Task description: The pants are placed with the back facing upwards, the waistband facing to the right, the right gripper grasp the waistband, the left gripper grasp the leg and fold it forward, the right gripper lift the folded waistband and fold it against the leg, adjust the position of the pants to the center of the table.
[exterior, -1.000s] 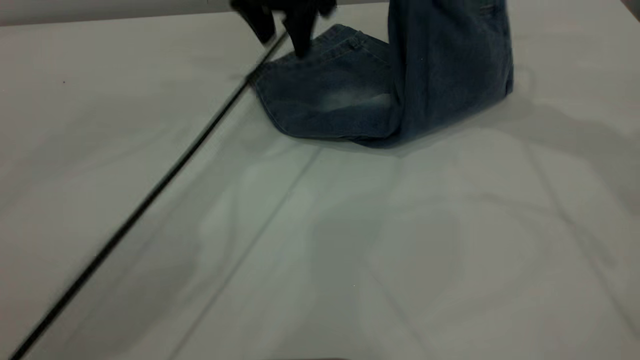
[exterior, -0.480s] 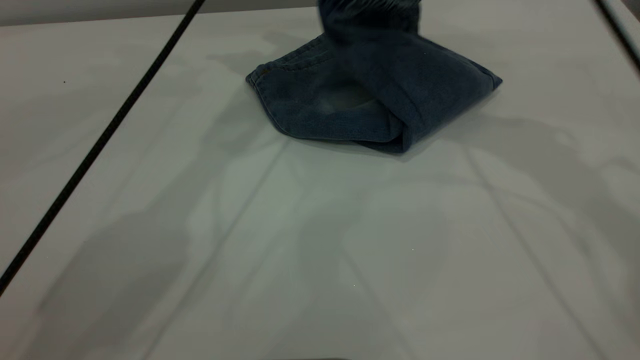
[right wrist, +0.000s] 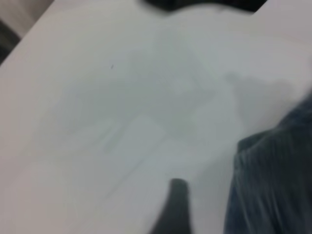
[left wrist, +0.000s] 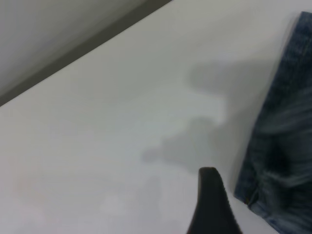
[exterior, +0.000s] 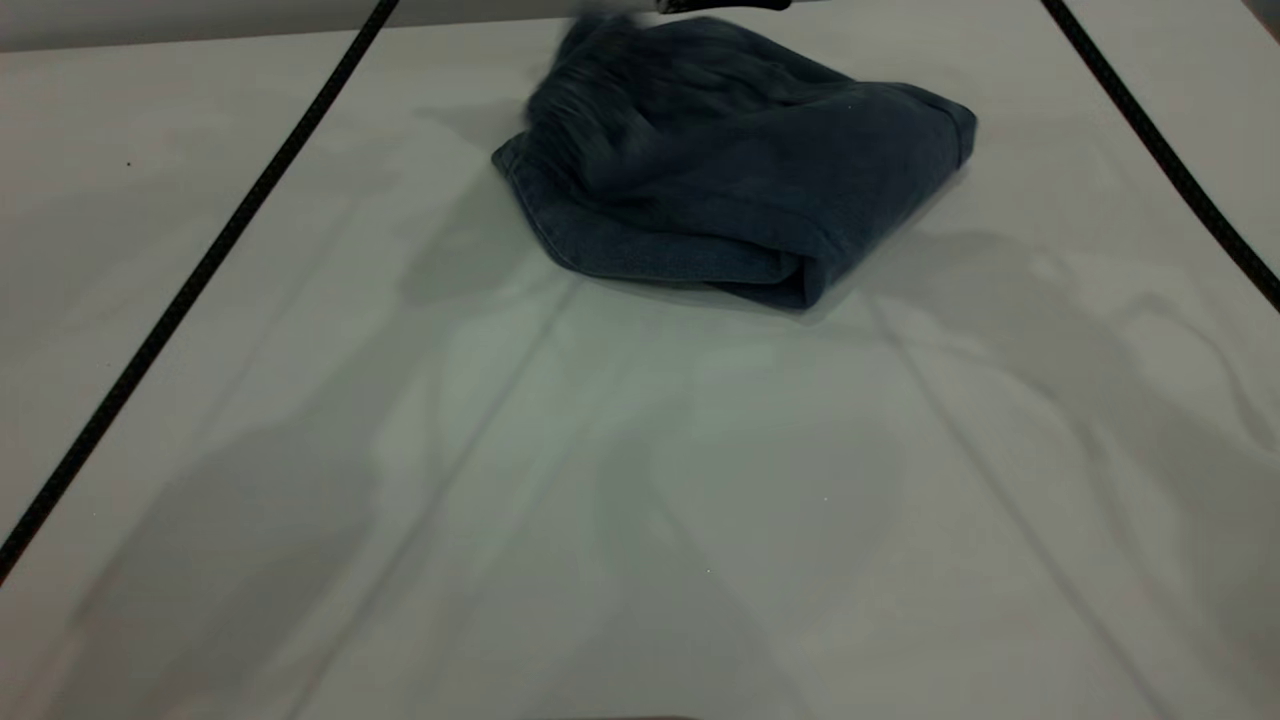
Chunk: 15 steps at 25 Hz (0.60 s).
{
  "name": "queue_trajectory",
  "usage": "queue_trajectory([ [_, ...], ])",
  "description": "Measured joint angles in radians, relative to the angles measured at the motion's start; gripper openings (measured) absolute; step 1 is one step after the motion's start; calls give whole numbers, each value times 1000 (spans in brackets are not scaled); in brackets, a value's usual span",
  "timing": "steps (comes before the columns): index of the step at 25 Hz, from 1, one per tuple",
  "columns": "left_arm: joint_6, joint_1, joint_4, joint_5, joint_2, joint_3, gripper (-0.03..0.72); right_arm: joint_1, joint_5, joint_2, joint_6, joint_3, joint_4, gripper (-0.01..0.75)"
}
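Observation:
The pants (exterior: 740,170) lie as a folded blue denim bundle at the far middle of the table (exterior: 640,500). The gathered waistband (exterior: 585,90) rests on top at the bundle's left end, smeared by motion. A folded leg side (exterior: 650,262) forms the near edge; the printed leg is hidden. In the left wrist view, the left gripper (left wrist: 210,204) hovers over bare table beside the denim edge (left wrist: 278,161). The right wrist view has the right gripper (right wrist: 175,207) just beside the dark denim (right wrist: 273,185). Only a dark sliver (exterior: 720,4) of an arm shows in the exterior view.
A black braided cable (exterior: 200,270) crosses the table's left side diagonally. A second black cable (exterior: 1160,150) runs down the right side. The table's far edge (exterior: 200,35) lies just behind the pants. The near half of the table is bare white surface.
The raised waistband half has swung left and down onto the leg, so the pants now lie as a low bundle. The left gripper left the exterior view, and the right cable came in.

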Motion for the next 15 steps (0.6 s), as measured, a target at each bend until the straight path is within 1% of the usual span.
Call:
queue_trajectory([
  [2,0,0,-16,0,0,0,447,-11,-25,-4,31,0,-25,671],
  [6,41,0,-127,0,0,-1,447,-60,-49,-34,125,0,-129,675],
  [8,131,-1,-206,0,8,-5,447,-93,-48,-58,205,0,-226,666],
  [12,403,-8,-310,0,53,-6,447,-158,-30,-108,415,0,-471,626],
  [15,549,-18,-349,0,105,-6,447,-208,6,-132,574,0,-656,612],
])
